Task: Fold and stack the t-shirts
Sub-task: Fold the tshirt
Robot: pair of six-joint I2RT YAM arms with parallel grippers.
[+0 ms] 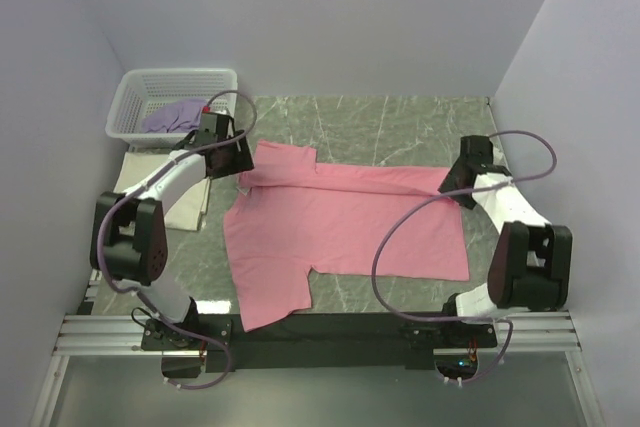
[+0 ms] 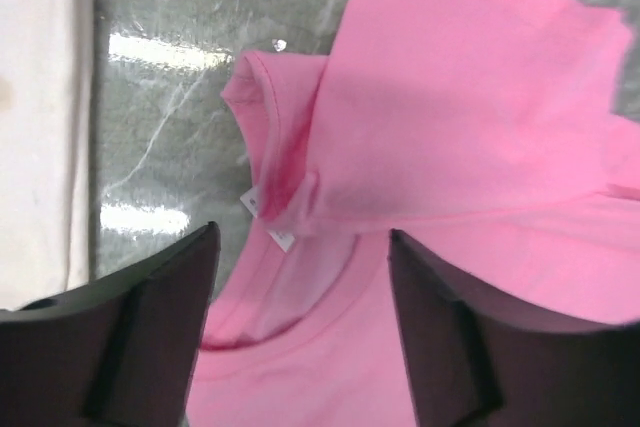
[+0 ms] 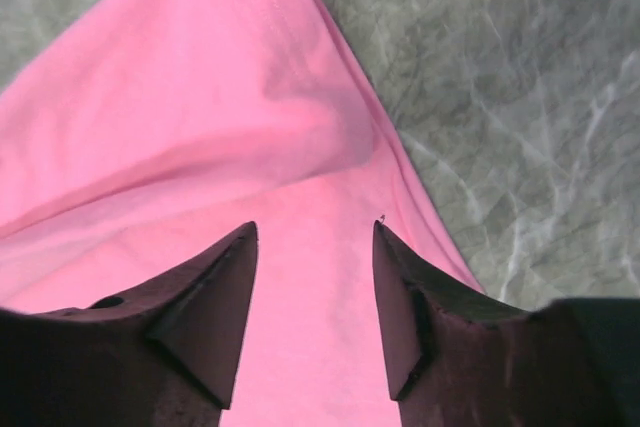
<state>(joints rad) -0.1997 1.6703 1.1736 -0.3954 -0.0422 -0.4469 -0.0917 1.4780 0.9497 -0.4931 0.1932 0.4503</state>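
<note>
grn marble table | white walls | pink tee part-folded | basket far-left

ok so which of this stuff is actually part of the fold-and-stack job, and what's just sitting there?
Job:
- pink shirt, spread on the table
- cream shirt, lying flat at the left
- lavender shirt, crumpled in the basket

Just there:
- basket, far-left corner, only holds the lavender shirt
- table
</note>
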